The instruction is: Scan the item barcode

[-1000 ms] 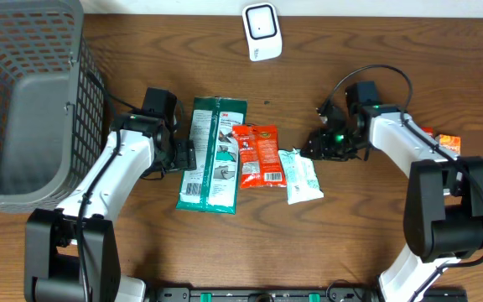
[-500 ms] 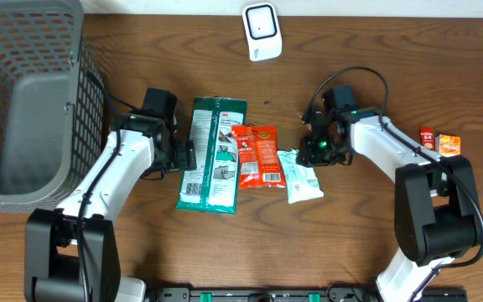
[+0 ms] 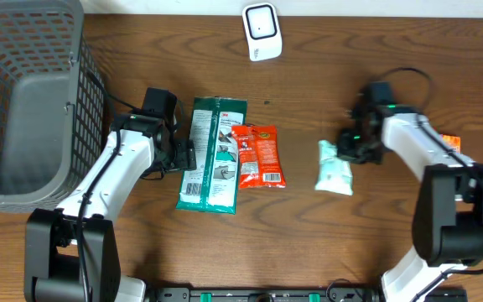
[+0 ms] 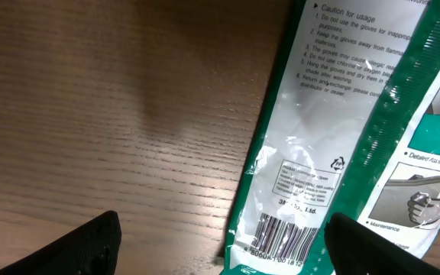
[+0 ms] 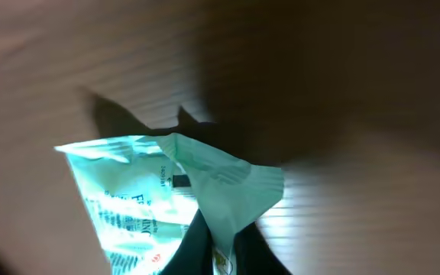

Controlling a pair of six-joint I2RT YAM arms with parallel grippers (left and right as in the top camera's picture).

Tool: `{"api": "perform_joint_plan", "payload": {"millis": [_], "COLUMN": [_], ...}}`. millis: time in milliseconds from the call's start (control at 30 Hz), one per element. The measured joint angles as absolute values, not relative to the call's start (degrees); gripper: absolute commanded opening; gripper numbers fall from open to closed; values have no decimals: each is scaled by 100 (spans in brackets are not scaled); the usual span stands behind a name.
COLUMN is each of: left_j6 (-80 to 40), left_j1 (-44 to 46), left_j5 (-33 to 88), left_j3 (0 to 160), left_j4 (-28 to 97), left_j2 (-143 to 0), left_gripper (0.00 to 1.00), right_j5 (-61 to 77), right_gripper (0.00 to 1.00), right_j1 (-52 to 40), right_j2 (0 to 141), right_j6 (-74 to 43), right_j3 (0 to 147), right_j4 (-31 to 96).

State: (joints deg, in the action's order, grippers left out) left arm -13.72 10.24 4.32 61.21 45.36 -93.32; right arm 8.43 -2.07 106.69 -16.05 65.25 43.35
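My R gripper [image 3: 348, 152] pinches the mint pouch [image 3: 334, 172] by a corner, prob. for the scanner [image 3: 261, 32]; L gripper [image 3: 189, 156] open.

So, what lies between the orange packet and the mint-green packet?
Only bare table, as the overhead view shows; the orange packet and the mint-green packet, pinched by the right gripper, are apart.

Dark brown wood-grain table [image 3: 325, 252]

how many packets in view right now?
3. Green packet left of centre; orange packet against its right edge; mint packet apart to the right, pinched in the right gripper. A small orange item behind the right arm is partly hidden, not counted.
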Motion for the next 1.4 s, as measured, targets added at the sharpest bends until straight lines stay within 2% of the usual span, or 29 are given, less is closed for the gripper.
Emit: {"api": "perform_joint_plan", "payload": {"millis": [33,167,267,633,800,967,1167,1400], "left_j6": [-1372,-1372,-1372,-1369,-1372,-1372,-1369,-1372], "left_j1": [1024,1024,1024,1024,1024,1024,1024,1024], "left_j5": [432,432,432,432,432,432,432,434], "left_j3": [6121,6121,6121,6121,6121,6121,6121,6121], "left_j4": [4539,4536,4539,4539,4536,4536,4539,4539], "left_j2": [-9332,-9332,-9332,-9332,-9332,-9332,-9332,-9332], "left_gripper": [86,86,87,87,86,86,86,86], "right_j5": [781,681,819,897,904,937,1052,1293], "right_gripper": [24,43,45,43,41,39,40,47], "right_j1": [-38,628,919,915,808,454,-180,-1017], "right_j2": [10669,10669,10669,10167,10162,10160,9933,9902], "right_j6": [-1743,-2095,-2082,-1990,-1992,-2154,-2506,-2720], "right_j3": [6528,6528,6519,6484,6250,5754,5339,5295], "right_j4": [4368,4440,4578,5918,5927,5623,4606,3433]}}
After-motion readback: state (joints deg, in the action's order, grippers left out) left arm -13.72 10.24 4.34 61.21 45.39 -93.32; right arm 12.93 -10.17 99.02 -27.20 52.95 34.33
